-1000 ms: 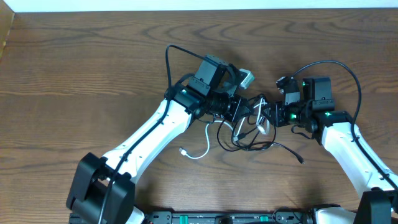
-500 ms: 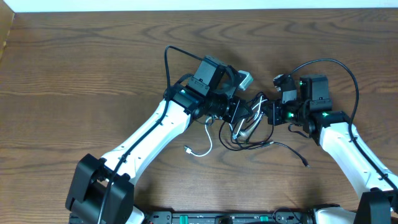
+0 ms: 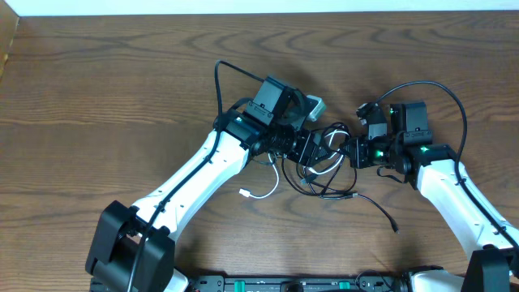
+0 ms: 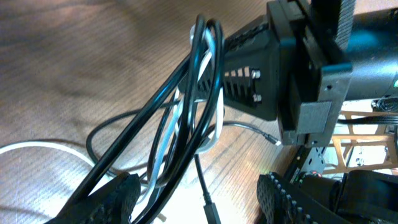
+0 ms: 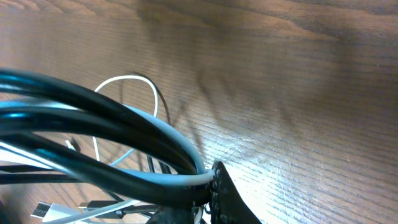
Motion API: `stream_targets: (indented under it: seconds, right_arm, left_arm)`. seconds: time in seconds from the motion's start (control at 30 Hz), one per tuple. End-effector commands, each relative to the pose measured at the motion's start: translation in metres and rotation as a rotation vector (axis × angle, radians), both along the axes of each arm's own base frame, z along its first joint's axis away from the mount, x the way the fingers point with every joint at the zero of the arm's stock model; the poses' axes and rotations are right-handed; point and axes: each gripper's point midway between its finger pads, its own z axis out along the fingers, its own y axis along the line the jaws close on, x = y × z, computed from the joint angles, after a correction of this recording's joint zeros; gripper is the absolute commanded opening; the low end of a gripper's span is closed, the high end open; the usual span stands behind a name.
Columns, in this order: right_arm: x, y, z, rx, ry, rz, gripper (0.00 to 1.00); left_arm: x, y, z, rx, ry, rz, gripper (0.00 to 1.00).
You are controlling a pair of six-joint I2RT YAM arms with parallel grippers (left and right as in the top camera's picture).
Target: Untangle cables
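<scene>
black cables: looped tangle mid-table, partly lifted
white cable: woven through, plug end lying near-left
black tail: trails near-right

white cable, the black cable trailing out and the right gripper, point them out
white cable (image 3: 243, 193), overhead view, its loose plug end
black cable (image 3: 394, 229), overhead view, its stray plug tip
right gripper (image 3: 348, 152), overhead view, between its closed fingertips

overhead looks straight down on the whole table. both wrist views sit close and low, sharing the cables.
</scene>
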Motion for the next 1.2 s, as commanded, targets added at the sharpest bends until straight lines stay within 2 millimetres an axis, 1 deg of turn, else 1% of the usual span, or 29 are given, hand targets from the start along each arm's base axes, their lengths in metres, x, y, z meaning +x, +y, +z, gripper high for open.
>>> stream_targets:
  seconds: [0.0, 0.17, 0.23, 0.3, 0.37, 0.43, 0.53, 0.67, 0.7, 0.9, 1.07, 1.17]
  right_arm:
    - [0.003, 0.002, 0.005, 0.012, -0.007, -0.002, 0.01]
    - [0.002, 0.003, 0.006, 0.019, -0.007, 0.011, 0.01]
    - [0.001, 0.006, 0.008, 0.031, -0.015, 0.035, 0.01]
    - [0.0, 0.008, 0.009, 0.04, -0.018, 0.042, 0.01]
    - [0.0, 0.008, 0.009, 0.04, -0.017, 0.042, 0.01]
    - [0.0, 0.008, 0.009, 0.042, -0.017, 0.044, 0.01]
    - [-0.001, 0.013, 0.012, 0.067, -0.026, 0.072, 0.01]
    - [0.001, 0.014, 0.014, 0.072, -0.037, 0.074, 0.01]
    - [0.001, 0.014, 0.014, 0.071, -0.04, 0.074, 0.01]
    - [0.002, 0.014, 0.015, 0.072, -0.044, 0.074, 0.01]
    - [0.002, 0.014, 0.015, 0.072, -0.043, 0.074, 0.01]
    - [0.002, 0.014, 0.015, 0.072, -0.043, 0.074, 0.01]
  left_arm:
    - [0.016, 0.001, 0.014, -0.037, -0.079, 0.022, 0.65]
    - [0.049, 0.002, 0.048, -0.144, -0.198, 0.095, 0.65]
    - [0.056, -0.001, 0.058, -0.179, -0.227, 0.108, 0.64]
    - [0.059, -0.003, 0.061, -0.191, -0.249, 0.108, 0.64]
    - [0.06, -0.003, 0.057, -0.184, -0.244, 0.11, 0.65]
    - [0.061, -0.004, 0.05, -0.173, -0.226, 0.11, 0.65]
    - [0.062, -0.004, 0.031, -0.145, -0.183, 0.111, 0.64]
    - [0.058, -0.006, 0.015, -0.129, -0.128, 0.095, 0.53]
    - [0.056, -0.007, 0.014, -0.135, -0.12, 0.088, 0.51]
    - [0.049, -0.016, 0.011, -0.128, -0.124, 0.063, 0.51]
    - [0.048, -0.019, 0.008, -0.096, -0.148, 0.072, 0.51]
    - [0.046, -0.023, 0.008, -0.099, -0.15, 0.062, 0.49]
